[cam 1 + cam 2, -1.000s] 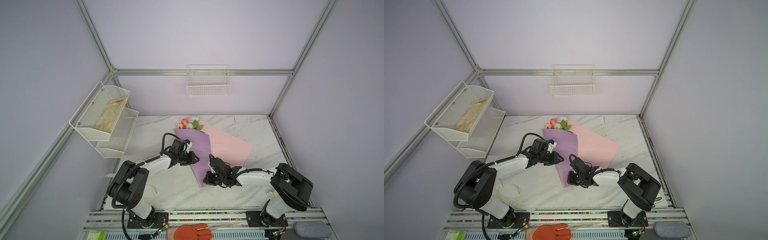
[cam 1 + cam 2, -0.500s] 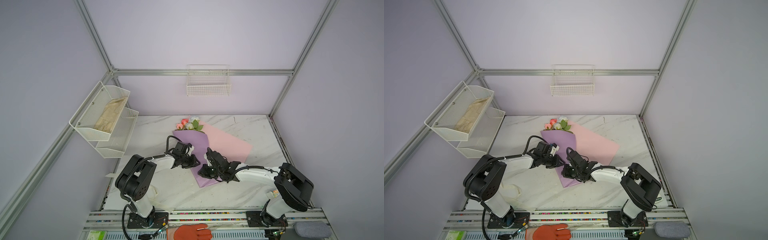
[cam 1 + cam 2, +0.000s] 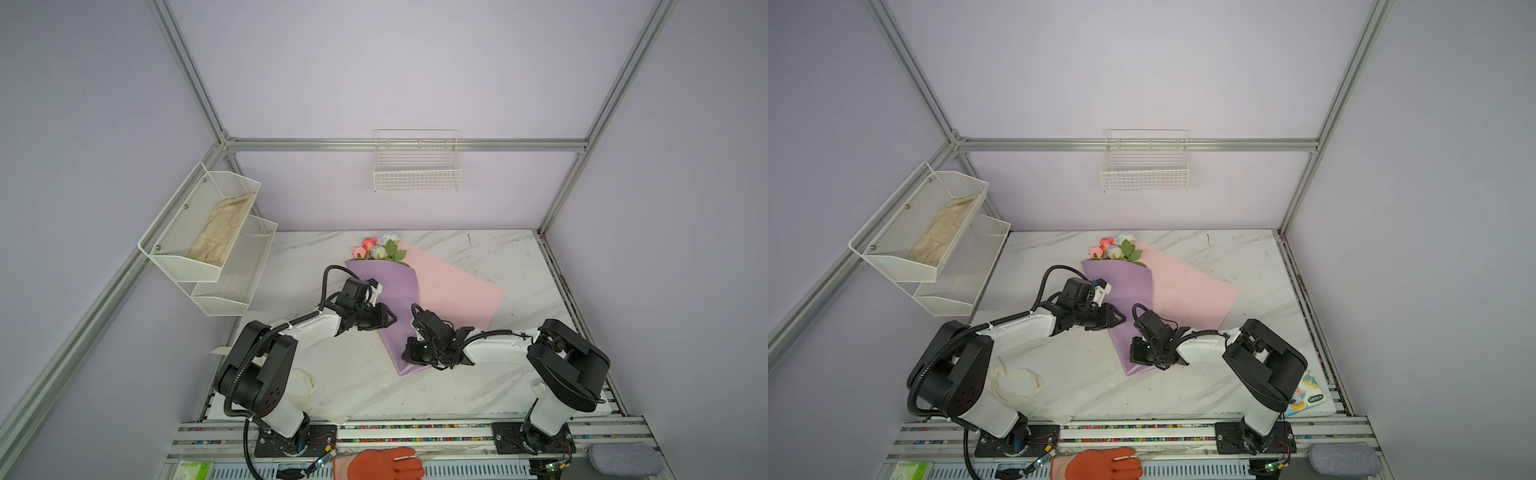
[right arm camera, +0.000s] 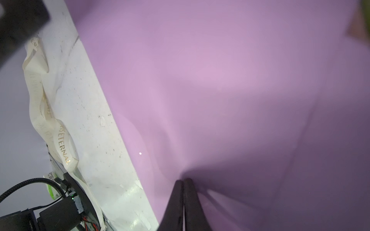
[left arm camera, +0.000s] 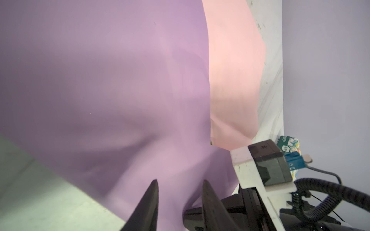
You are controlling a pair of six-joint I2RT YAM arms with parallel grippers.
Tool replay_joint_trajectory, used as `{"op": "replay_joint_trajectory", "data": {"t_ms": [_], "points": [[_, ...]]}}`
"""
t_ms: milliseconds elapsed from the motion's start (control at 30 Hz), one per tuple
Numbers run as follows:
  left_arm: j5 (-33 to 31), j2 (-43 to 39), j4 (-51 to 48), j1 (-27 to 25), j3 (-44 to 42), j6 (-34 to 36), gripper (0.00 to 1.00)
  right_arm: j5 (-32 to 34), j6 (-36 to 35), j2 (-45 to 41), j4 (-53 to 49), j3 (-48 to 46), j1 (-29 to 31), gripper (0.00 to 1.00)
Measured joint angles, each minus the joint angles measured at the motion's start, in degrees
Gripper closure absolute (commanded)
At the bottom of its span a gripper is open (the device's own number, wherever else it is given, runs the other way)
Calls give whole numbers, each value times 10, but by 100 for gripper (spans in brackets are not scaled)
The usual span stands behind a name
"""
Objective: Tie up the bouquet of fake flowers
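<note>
Marble worktop (image 3: 498, 253): lilac-wrapped bouquet of fake roses (image 3: 395, 291) runs far-to-near between your arms; left pincer (image 5: 180, 181) released over its left edge, right pincer (image 4: 183, 180) clenched at its near tip.

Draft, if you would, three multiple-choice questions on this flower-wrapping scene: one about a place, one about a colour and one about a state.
1. Where do the flowers lie?
A. at the far end of the lilac wrap
B. at its near tip
C. hidden wholly inside it

2. What colour is the paper flap spread flat to the right of the wrap?
A. green
B. pink
C. yellow

3. How does the right pincer stand?
A. wide open
B. shut
C. out of every view

Answers:
1 A, the blooms poke out of the wrap's far opening in both top views.
2 B, the flap shows pale pink in both top views.
3 B, the right wrist view shows its fingers pressed together against the lilac paper.
</note>
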Motion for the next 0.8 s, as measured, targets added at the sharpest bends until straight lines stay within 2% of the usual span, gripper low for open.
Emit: {"op": "replay_joint_trajectory", "data": {"t_ms": [133, 233, 433, 800], "points": [[25, 18, 10, 67, 8, 12, 70, 0, 0, 0, 0, 0, 0, 95], [49, 47, 30, 95, 15, 14, 69, 0, 0, 0, 0, 0, 0, 95], [91, 107, 72, 98, 36, 18, 70, 0, 0, 0, 0, 0, 0, 96], [89, 202, 92, 140, 90, 23, 69, 0, -3, 0, 5, -4, 0, 98]]}}
